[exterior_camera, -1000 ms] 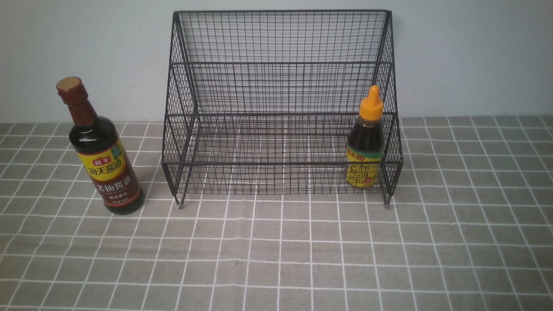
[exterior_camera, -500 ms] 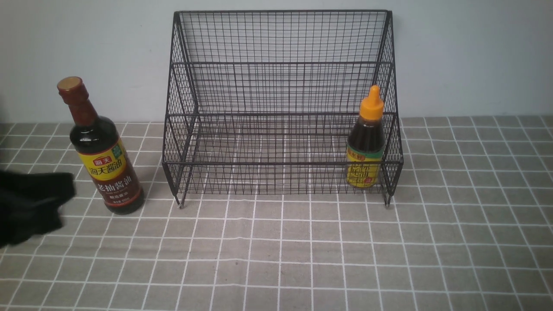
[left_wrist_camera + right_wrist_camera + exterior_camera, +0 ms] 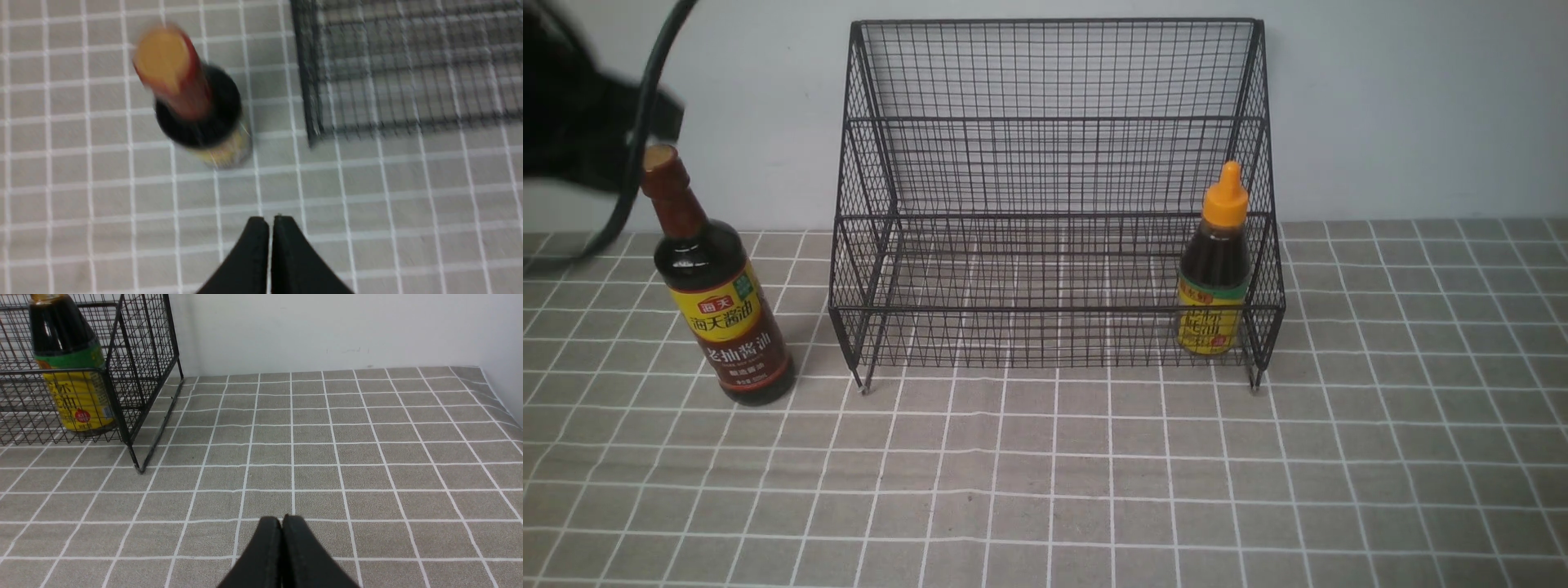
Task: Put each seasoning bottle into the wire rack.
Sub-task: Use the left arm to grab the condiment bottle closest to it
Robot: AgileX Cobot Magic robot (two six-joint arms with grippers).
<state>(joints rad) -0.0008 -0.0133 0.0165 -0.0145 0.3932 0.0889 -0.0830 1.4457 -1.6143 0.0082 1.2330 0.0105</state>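
The left fingers (image 3: 253, 257) and right fingers (image 3: 267, 555) are each pressed together, empty. On the checked worktop (image 3: 1045, 490) stands the wire rack (image 3: 1054, 120). The tall bottle (image 3: 723, 318) is upright on the worktop left of the rack, near the left fingers but untouched. The short bottle (image 3: 1213, 269) sits at the right end of the rack's lower tier.

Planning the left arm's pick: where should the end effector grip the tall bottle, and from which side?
Probably the neck below the cap, from the left: the tall bottle stands upright, its neck slimmer than its body, with the wire rack on its right.
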